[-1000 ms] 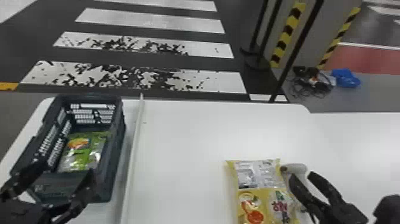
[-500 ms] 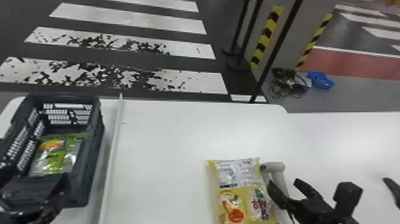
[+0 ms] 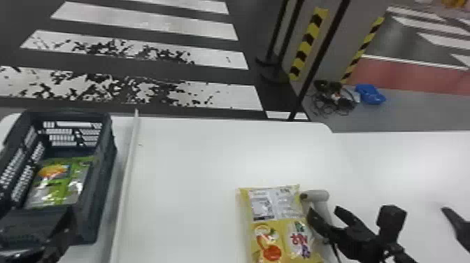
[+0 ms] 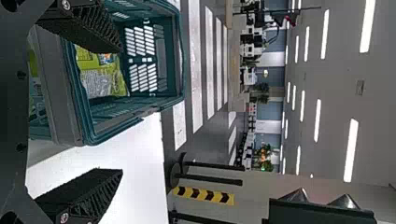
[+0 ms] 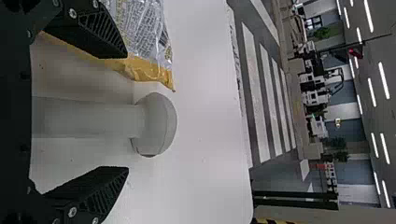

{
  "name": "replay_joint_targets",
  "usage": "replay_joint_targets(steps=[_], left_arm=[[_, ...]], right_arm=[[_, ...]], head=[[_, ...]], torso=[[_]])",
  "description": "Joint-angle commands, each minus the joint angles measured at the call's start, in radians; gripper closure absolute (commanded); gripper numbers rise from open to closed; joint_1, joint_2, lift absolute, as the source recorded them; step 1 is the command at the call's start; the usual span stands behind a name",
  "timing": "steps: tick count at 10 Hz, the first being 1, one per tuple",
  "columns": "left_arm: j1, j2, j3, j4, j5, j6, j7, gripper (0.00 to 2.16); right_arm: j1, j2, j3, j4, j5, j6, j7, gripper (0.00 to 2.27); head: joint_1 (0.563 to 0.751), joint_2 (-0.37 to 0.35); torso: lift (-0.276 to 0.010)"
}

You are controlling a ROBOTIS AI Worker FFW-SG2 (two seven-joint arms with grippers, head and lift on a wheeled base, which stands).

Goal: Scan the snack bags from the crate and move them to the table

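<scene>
Over the scanner's handle, the right gripper [image 3: 323, 210] is open. In the right wrist view, the grey scanner [image 5: 156, 123] has its handle between the two apart fingers of the right gripper [image 5: 127, 112]. A yellow snack bag [image 3: 276, 224] lies flat on the table just left of the scanner [image 3: 316, 196]. Green snack bags [image 3: 61, 182] are inside the dark crate [image 3: 101, 196] at the left. By the crate's near end is the left gripper [image 3: 64, 234]; in the left wrist view, the left gripper [image 4: 122, 111] is open, nothing between its fingers, near the crate [image 4: 135, 112].
A raised white strip [image 3: 127, 185] runs front to back between crate and yellow bag. The white table [image 3: 196, 168] extends right, where another dark object [image 3: 458, 222] stands at the edge. Black posts and a striped pillar are beyond the table.
The head view has turned to the right, so crate, bag and both arms appear farther left. The right gripper remains around the scanner, and the left stays by the crate.
</scene>
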Motion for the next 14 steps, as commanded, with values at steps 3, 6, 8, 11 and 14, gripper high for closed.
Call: replay_joint_targets(steps=[3, 6, 8, 11, 14], left_arm=[[0.01, -0.002, -0.011, -0.01, -0.015, 0.0, -0.001, 0.08], [0.017, 0.0, -0.011, -0.022, -0.02, 0.0, -0.001, 0.08], [0.018, 0.001, -0.011, -0.022, -0.02, -0.003, -0.001, 0.08], [0.014, 0.006, -0.011, -0.015, -0.02, -0.015, 0.0, 0.08], [0.001, 0.012, -0.019, -0.013, -0.02, -0.018, 0.0, 0.08]], right_arm=[[-0.031, -0.022, 0.006, 0.048, 0.017, 0.049, 0.014, 1.17], [-0.03, -0.022, 0.002, 0.047, 0.014, 0.077, 0.011, 2.24], [-0.019, -0.019, -0.014, 0.016, 0.012, 0.071, 0.0, 2.24], [0.058, 0.001, -0.075, -0.169, -0.012, 0.123, -0.049, 2.24], [0.144, 0.041, -0.115, -0.352, -0.055, 0.209, -0.061, 2.24]], head=[[0.695, -0.276], [0.695, -0.288], [0.695, -0.293], [0.695, -0.306], [0.695, -0.305]], torso=[[-0.095], [-0.095], [-0.095], [-0.095], [-0.095]])
